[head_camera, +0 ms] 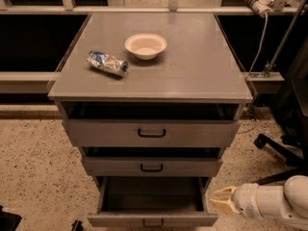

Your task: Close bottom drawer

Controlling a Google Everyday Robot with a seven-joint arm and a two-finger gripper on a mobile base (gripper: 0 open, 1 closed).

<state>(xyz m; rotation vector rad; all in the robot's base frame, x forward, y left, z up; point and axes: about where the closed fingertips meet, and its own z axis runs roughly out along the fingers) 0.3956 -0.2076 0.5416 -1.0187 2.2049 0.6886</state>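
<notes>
Swing gripper (pixel 222 201), open-or-closed impossible to tell, from just right of bottom drawer (pixel 151 220) onto its front; push straight in.

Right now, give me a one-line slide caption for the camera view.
Bottom drawer pulled open, pincer beside its right front corner; bowl and crumpled blue-and-white item on the cabinet top.

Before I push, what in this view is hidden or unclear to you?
- Camera view: the bottom drawer stands open. Its front panel's lower edge and its handle are just above the picture's bottom edge.
- The gripper sits beside the drawer's right front corner. Whether they touch cannot be told, and the arm runs off the right edge.
- The insides of the top drawer and middle drawer show only as dark slits, hidden by the cabinet top and the drawer above.
</notes>
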